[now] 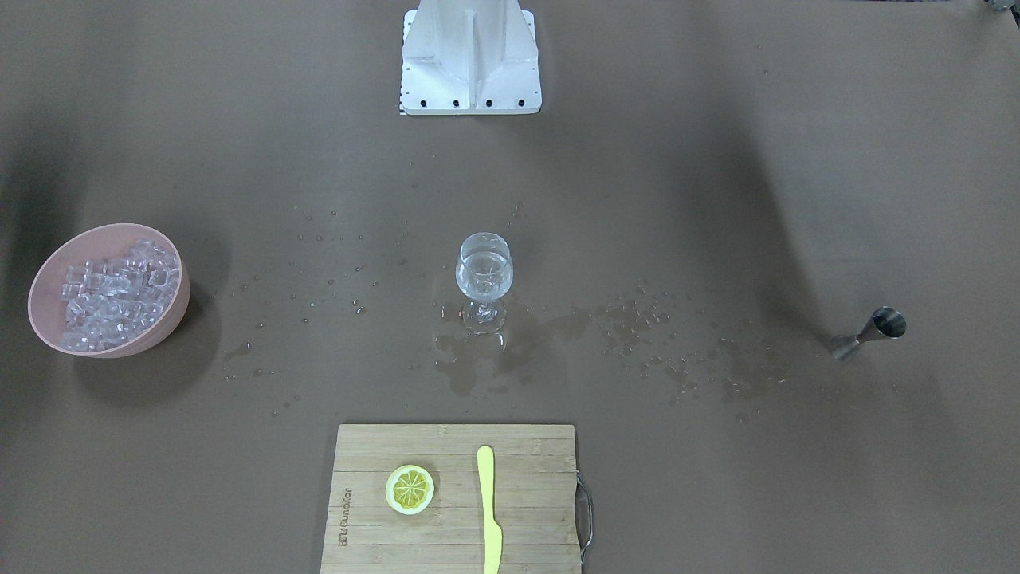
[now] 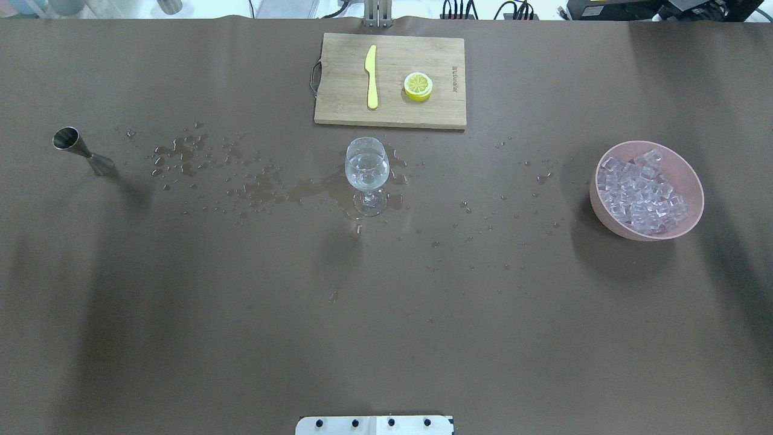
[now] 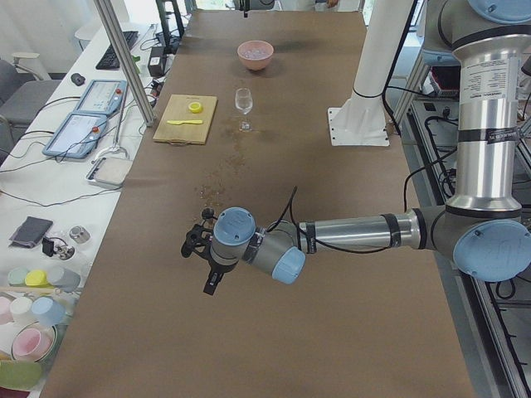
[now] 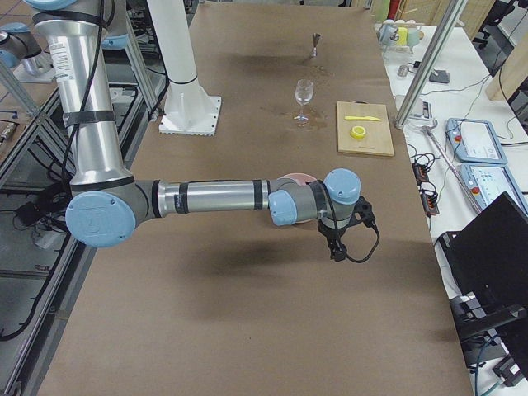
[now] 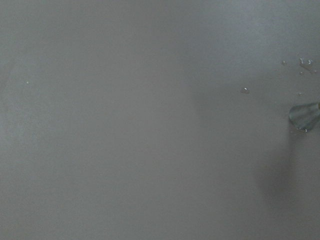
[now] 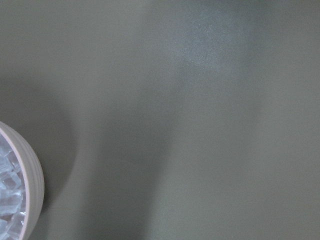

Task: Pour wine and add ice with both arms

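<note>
Jigger (image 2: 75, 148) and ice (image 2: 640, 192) sit near opposite counter (image 2: 386, 314) ends, seemingly one each for left hand (image 3: 209, 283) and right hand (image 4: 337, 252); whether either is spread, I cannot tell.

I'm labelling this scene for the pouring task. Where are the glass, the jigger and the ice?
glass (image 2: 366, 167): overhead view, on its bowl.
jigger (image 2: 84, 152): overhead view, on its metal body.
ice (image 2: 640, 192): overhead view, middle of the pile.
</note>
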